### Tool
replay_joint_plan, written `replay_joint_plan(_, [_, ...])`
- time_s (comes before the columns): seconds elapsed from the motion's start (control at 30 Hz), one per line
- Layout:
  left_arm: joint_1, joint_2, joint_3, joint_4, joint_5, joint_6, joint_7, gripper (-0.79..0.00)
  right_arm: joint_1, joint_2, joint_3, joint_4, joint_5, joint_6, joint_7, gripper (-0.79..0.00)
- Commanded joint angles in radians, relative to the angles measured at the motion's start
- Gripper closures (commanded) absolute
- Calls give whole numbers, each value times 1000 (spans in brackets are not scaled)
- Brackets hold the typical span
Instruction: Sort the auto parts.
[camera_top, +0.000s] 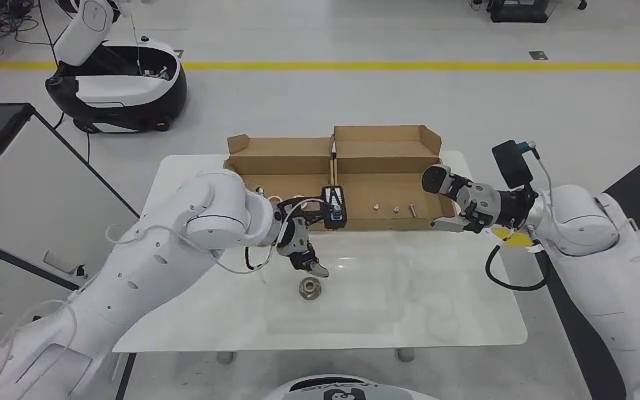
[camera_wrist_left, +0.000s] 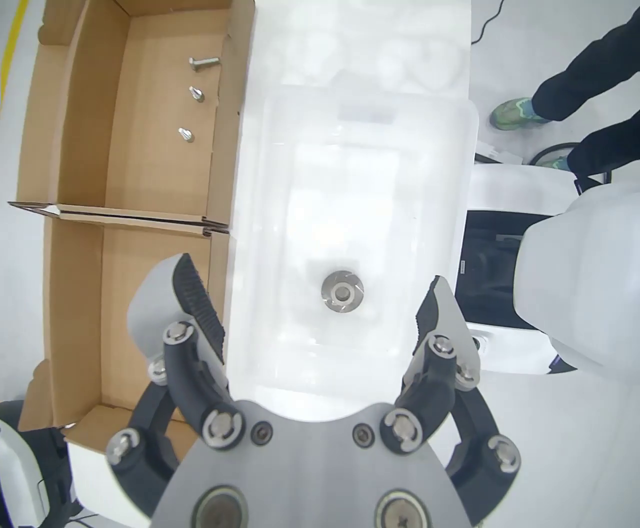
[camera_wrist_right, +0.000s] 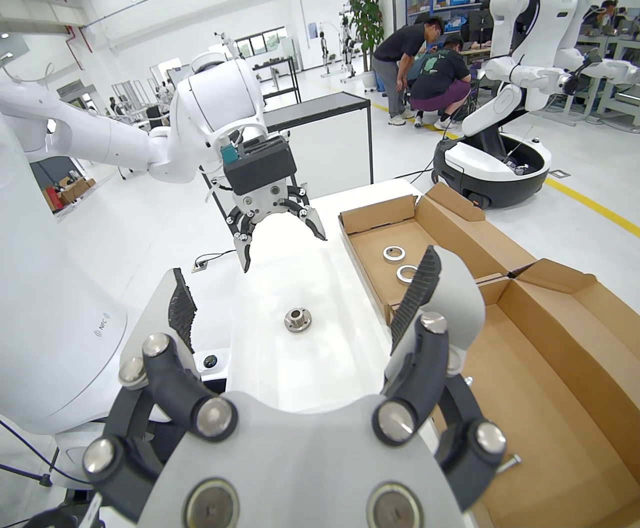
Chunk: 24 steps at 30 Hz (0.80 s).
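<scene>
A round flanged metal part (camera_top: 311, 288) (camera_wrist_left: 342, 292) (camera_wrist_right: 297, 319) lies in a clear shallow tray (camera_top: 380, 320) (camera_wrist_left: 465, 150) on the white table. My left gripper (camera_top: 310, 264) (camera_wrist_left: 310, 272) (camera_wrist_right: 282, 242) hangs open well above the part, holding nothing. Behind the tray stand two open cardboard boxes. The left box (camera_top: 280, 160) (camera_wrist_right: 370, 240) holds two metal rings (camera_wrist_right: 393, 253). The right box (camera_top: 385, 155) (camera_wrist_left: 85, 125) holds three bolts (camera_top: 396, 209) (camera_wrist_left: 195, 93). My right gripper (camera_top: 437, 203) (camera_wrist_right: 304, 265) is open and empty at the right box's right end, above its front corner.
The white table (camera_top: 200, 300) has bare surface around the tray on the left and front. Another robot's wheeled base (camera_top: 120, 85) stands on the floor at the back left. A dark-framed table (camera_top: 30, 180) sits off the left edge.
</scene>
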Motion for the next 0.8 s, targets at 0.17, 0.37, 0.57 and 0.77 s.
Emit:
replay_joint_plan(0.17, [-59,12,143,7,48,-2,2,-785,0,0,0,0,0,0,0,-785])
replay_joint_plan(0.37, [-87,19,234,25,64,-15,15,-785,0,0,0,0,0,0,0,-785])
replay_joint_plan(0.57, [-100,24,303,53,78,-23,24,-686,0,0,0,0,0,0,0,-785])
replay_joint_plan(0.77, [-108,14,338,100,96,-39,41,-514,0,0,0,0,0,0,0,-785])
